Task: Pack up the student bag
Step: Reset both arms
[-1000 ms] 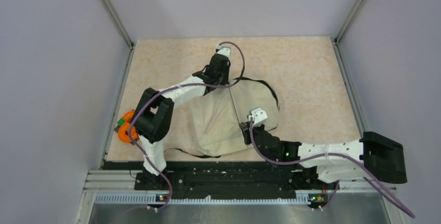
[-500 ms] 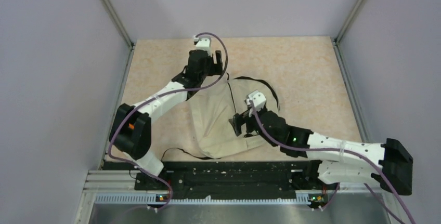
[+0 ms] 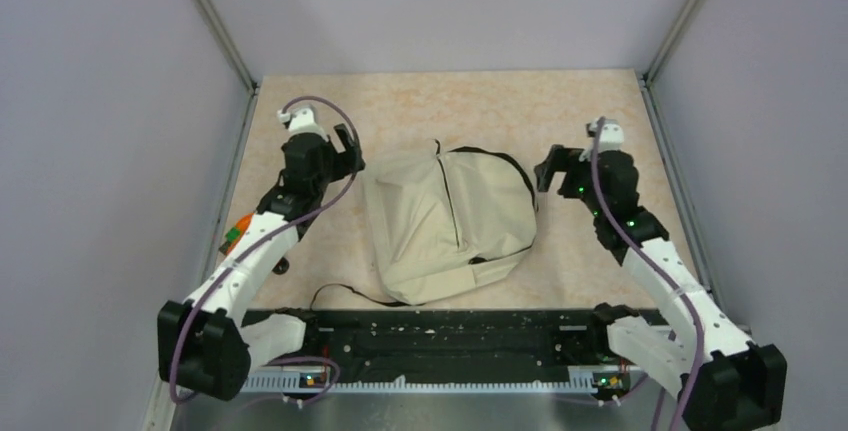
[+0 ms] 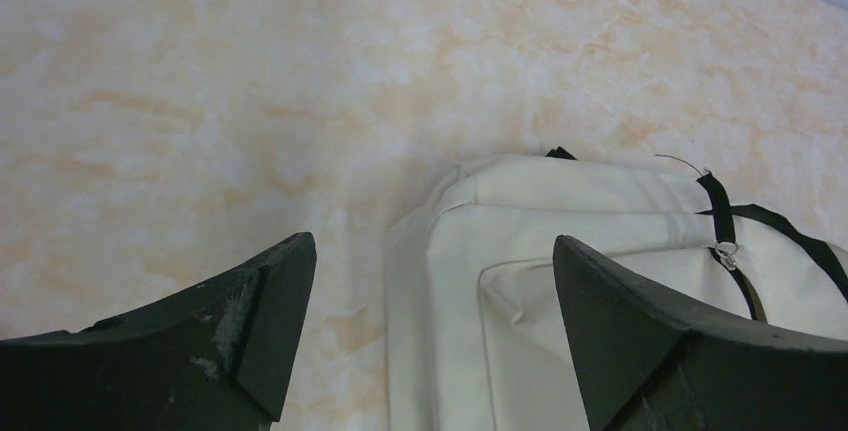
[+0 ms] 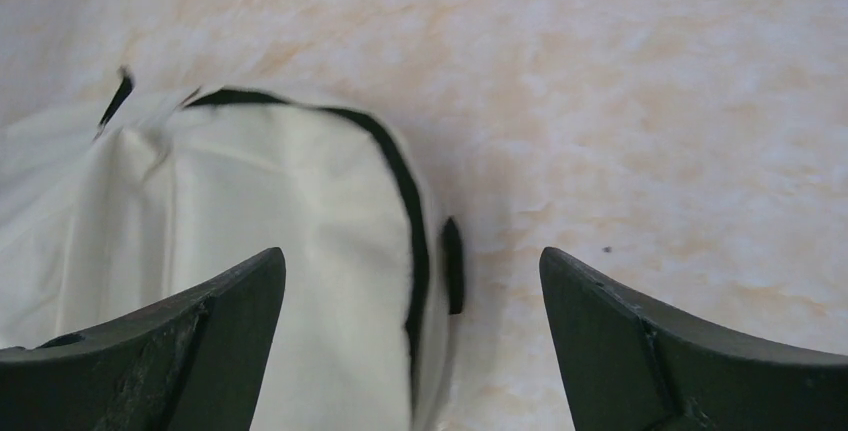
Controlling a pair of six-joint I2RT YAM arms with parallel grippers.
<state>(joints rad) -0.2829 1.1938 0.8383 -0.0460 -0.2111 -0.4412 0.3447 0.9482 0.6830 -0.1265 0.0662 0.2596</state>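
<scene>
Student bag (image 3: 445,221), a large soft cream-beige fabric backpack with black zipper lines and thin black straps, lies flat in the middle of the pale marbled table (image 3: 600,111), reaching toward its near edge, and its long zipper looks closed. The left pincer (image 3: 350,149) and right pincer (image 3: 548,171) hover just off its far-left and far-right sides. Both are spread wide and hold nothing, having let go of the bag and now drawing up and away to its sides.

Spread end effector (image 4: 430,243) frames student bag (image 4: 560,206) corner
</scene>
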